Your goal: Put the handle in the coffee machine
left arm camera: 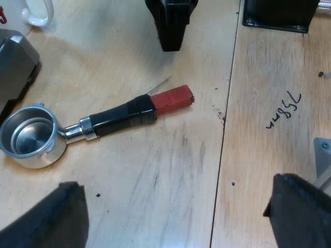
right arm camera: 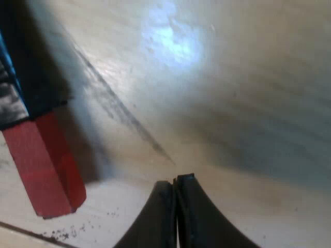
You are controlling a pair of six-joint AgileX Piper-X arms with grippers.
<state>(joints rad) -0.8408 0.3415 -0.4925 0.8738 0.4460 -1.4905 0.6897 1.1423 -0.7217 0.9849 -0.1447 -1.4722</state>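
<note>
The metal holder (left arm camera: 32, 137) lies flat on the wooden table, its basket open upward. Its dark handle (left arm camera: 121, 118) ends in a red tip (left arm camera: 171, 99). My left gripper (left arm camera: 173, 227) hovers above the holder with its fingers (left arm camera: 49, 219) spread wide and nothing between them. The right gripper (left arm camera: 170, 26) hangs just beyond the red tip. In the right wrist view my right gripper (right arm camera: 175, 181) is shut with nothing in it, low over the table, close beside the red tip (right arm camera: 49, 165) but apart from it.
A white mug (left arm camera: 36, 13) stands beyond the basket, beside a grey machine body (left arm camera: 15, 67). A black base (left arm camera: 279, 15) sits past a seam in the tabletop (left arm camera: 223, 129), near handwriting and a metal bracket (left arm camera: 323, 155).
</note>
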